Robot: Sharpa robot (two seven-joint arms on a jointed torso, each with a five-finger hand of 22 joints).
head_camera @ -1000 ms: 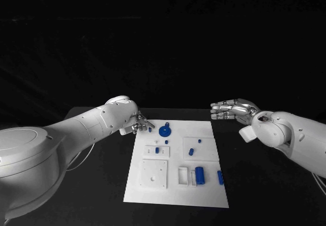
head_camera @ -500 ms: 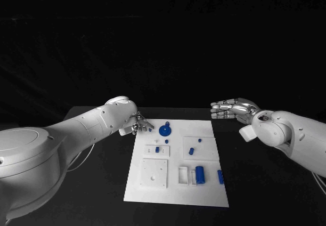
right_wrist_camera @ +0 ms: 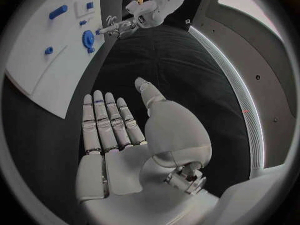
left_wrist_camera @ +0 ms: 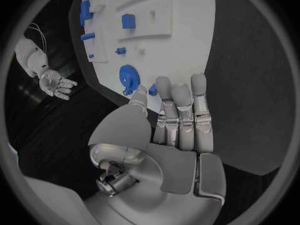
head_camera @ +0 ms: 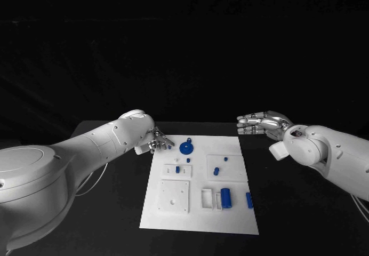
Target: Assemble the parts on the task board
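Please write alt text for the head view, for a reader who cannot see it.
A white task board with small blue parts lies on a black table. The left robot hand reaches for a small blue piece at the board's far left corner; the right robot hand hovers open beyond its far right corner.

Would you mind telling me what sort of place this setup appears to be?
Probably a robotics test bench: a white task board with small blue parts lies on a black table, in a dark room.

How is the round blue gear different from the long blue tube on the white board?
The gear is flat, round and toothed, with a small stem; the cylinder is long and smooth. The gear lies near the board's far edge by the left hand; the cylinder lies near the near edge beside a white holder. Both are blue and ungripped.
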